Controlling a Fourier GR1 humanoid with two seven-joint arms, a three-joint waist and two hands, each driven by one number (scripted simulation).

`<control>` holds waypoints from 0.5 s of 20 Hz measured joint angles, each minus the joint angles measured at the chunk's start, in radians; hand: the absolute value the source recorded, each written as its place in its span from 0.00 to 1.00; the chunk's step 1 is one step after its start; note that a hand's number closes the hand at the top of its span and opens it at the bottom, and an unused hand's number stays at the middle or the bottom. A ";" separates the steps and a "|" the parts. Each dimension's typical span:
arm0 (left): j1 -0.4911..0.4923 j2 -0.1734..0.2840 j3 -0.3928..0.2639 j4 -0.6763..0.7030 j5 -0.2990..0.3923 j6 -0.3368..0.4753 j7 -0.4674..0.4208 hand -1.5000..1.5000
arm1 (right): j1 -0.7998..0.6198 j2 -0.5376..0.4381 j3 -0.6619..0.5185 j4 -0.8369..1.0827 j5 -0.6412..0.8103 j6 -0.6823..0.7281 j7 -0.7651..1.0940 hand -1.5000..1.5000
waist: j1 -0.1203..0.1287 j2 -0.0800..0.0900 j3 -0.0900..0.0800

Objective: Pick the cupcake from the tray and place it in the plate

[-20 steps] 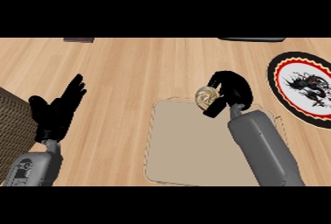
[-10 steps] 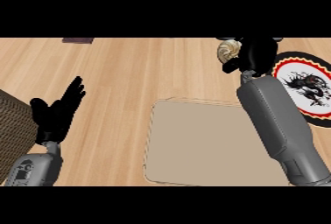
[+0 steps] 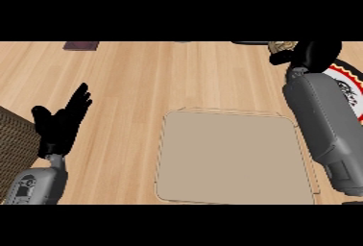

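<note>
The cupcake [image 3: 282,46] shows only as a tan sliver at the far right of the head view, with my right hand [image 3: 313,53] shut on it. That hand is raised beyond the tray's far right corner, by the far left rim of the plate [image 3: 349,77]. The plate is white with a red rim and a black pattern, and my right forearm and the view's edge hide most of it. The beige tray [image 3: 230,161] lies bare at the centre. My left hand [image 3: 62,122] rests open at the left, fingers up.
A brown woven basket [image 3: 13,144] sits at the left edge beside my left forearm. A small dark object [image 3: 81,45] lies at the counter's far side, and another dark shape [image 3: 249,43] is at the top right.
My right hand has lifted the cupcake off the tray's far edge and carried it away and rightward to the plate's rim. The left hand has not moved.
</note>
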 measured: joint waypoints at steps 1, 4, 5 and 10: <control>0.005 -0.002 0.002 0.007 -0.001 -0.001 -0.011 0.50 | 0.005 -0.016 -0.018 0.014 -0.014 -0.013 -0.017 1.00 | -0.001 0.000 0.000; 0.002 -0.007 0.003 0.009 -0.004 0.000 -0.013 0.50 | 0.022 -0.057 -0.065 0.045 -0.050 -0.043 -0.058 1.00 | -0.004 -0.001 0.000; 0.000 -0.005 0.007 0.005 0.000 -0.004 -0.007 0.50 | 0.037 -0.071 -0.082 0.065 -0.063 -0.065 -0.082 1.00 | -0.003 -0.001 0.000; 0.014 -0.010 0.010 -0.012 -0.005 -0.003 0.000 0.50 | 0.077 -0.139 -0.145 0.128 -0.133 -0.090 -0.191 1.00 | -0.005 -0.002 0.000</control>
